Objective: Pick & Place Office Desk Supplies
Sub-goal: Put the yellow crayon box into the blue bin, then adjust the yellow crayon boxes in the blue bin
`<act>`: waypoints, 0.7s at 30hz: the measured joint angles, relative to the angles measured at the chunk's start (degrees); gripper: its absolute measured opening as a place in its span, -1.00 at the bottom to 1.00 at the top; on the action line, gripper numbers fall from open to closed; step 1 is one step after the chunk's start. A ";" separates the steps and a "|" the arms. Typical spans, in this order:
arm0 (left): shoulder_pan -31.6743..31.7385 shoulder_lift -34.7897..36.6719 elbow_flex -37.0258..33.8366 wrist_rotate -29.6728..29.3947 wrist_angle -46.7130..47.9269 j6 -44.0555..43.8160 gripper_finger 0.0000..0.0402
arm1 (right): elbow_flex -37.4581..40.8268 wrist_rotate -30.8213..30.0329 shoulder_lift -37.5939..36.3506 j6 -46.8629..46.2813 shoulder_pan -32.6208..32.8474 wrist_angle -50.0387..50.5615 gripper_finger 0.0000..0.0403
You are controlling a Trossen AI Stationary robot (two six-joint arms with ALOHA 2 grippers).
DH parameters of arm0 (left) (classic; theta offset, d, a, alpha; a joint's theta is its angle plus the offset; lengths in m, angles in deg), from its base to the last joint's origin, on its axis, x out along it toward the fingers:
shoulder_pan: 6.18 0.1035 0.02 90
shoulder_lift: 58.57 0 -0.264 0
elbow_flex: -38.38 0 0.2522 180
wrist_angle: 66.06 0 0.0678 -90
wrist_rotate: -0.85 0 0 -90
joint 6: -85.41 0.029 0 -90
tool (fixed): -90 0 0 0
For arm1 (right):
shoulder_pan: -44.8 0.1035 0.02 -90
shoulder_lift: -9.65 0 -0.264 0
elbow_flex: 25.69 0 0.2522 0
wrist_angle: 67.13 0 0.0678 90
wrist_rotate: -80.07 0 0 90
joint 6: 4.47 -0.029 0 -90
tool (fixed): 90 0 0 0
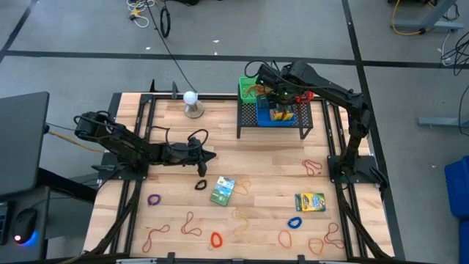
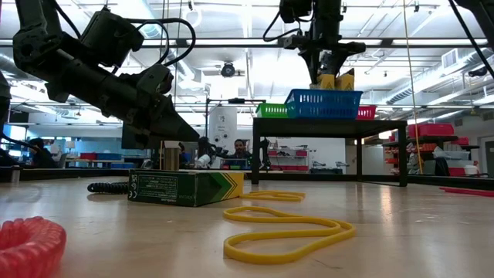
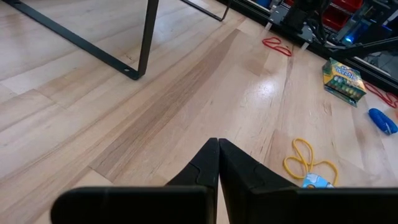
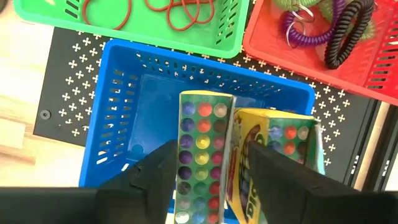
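Over the slotted blue basket [image 4: 124, 106], right hand [image 4: 211, 168] releases flat crayon boxes [image 4: 202, 155] (two).

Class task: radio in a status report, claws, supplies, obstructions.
Right claw releasing crayon boxes above blue basket. Left claw shut, empty, low over table. Nothing blocking.

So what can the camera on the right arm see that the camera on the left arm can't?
Only the right wrist view shows the blue plastic basket, the green plastic basket with red rubber bands, the red plastic basket of coiled loops, and the right gripper with its jaws opening around a crayon box with coloured dots.

Only the left wrist view shows the left gripper with jaws shut and empty, a yellow rubber band, a blue coiled loop and a flat crayon box lying on the table.

Both show the pale wooden table.
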 joint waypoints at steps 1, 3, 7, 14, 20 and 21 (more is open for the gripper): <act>-0.01 0.00 0.00 -0.01 0.02 0.00 -0.93 | 0.00 0.00 0.00 0.00 0.00 -0.02 0.06; 0.00 0.00 0.00 0.00 0.01 0.00 -0.93 | 0.00 0.00 0.00 0.00 0.00 -0.02 0.16; -0.01 0.00 0.00 -0.01 0.00 -0.02 -0.93 | 0.00 0.00 0.00 -0.04 0.00 0.00 0.32; -0.01 0.00 0.00 0.00 0.01 -0.43 -0.93 | -0.07 0.02 0.00 -0.14 0.02 -0.01 0.47; 0.01 0.00 0.00 -0.01 0.00 -0.50 -0.93 | -0.09 0.09 -0.04 -0.52 0.24 -0.39 0.49; 0.01 0.00 0.00 0.01 0.00 -0.50 -0.93 | -0.09 0.09 -0.08 -0.58 0.29 -0.55 0.49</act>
